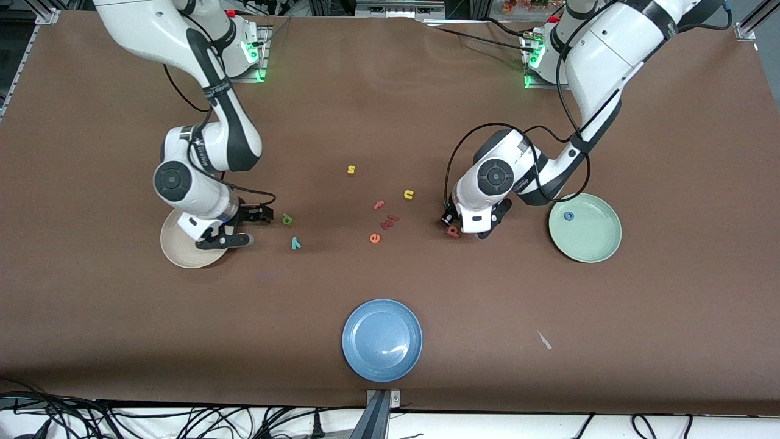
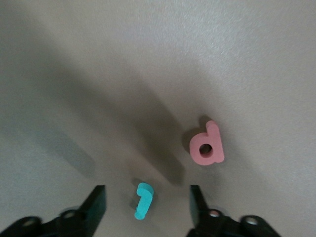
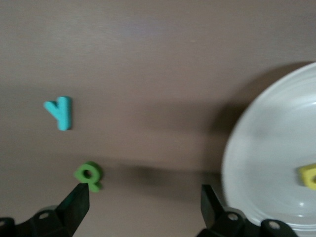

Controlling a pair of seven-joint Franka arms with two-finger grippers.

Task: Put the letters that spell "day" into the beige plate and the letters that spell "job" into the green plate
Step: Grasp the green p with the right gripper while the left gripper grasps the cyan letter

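Note:
My left gripper is low over the table and open, with the teal "j" lying between its fingertips, touching neither. The red-pink "b" lies just beside it. The blue "o" sits in the green plate. My right gripper hangs open and empty by the rim of the beige plate, which holds the yellow "a". The green "d" and the teal "y" lie on the table close to that gripper.
Mid-table lie a yellow "s", a yellow "n", a reddish "f", another reddish letter and an orange "e". A blue plate stands near the front edge, with a white scrap toward the left arm's end.

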